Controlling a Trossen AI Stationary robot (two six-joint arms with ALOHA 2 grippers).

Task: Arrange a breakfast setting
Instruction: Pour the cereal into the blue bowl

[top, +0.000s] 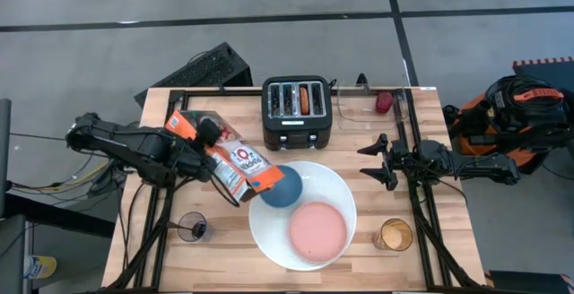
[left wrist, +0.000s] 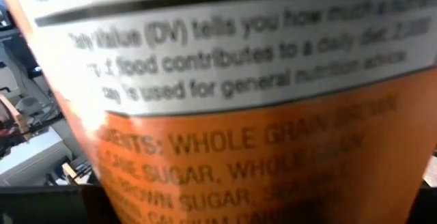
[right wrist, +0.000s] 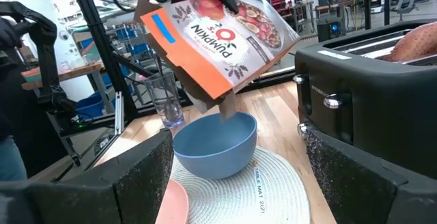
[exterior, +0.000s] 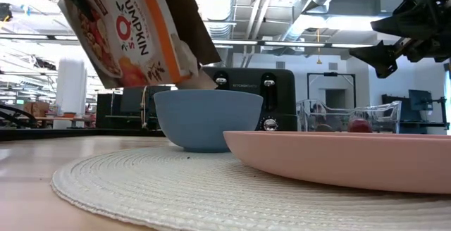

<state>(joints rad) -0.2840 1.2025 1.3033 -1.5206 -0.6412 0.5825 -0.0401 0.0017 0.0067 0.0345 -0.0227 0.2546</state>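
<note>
Left gripper (top: 204, 142): closed on the orange cereal box (top: 226, 158), which is held tilted above the table, its open lower corner over the small blue bowl (top: 283, 186). In the left wrist view, the box's printed side fills most of the frame.
Cereal box: in the low view, it is seen hanging above and just behind the bowl's rim, its lower flap reaching down to it.
Tumbler: a clear purplish tumbler (top: 193, 228) is stood near the table's front edge, below the left arm, well apart from the box.
Blue bowl: set on the left edge of the big white round table mat, directly under the box's lower corner.
Pink saucer (top: 317, 231): laid on the white mat, just beside the bowl.
Toaster: a black four-slot toaster (top: 299, 112) is stood behind the mat, with round toasted bread (top: 305, 99) seen in one slot.
Right gripper (top: 380, 160): held wide open and empty above the table, just right of the mat and toaster.
Amber glass (top: 394, 235): stood near the front edge, below the right gripper.
</note>
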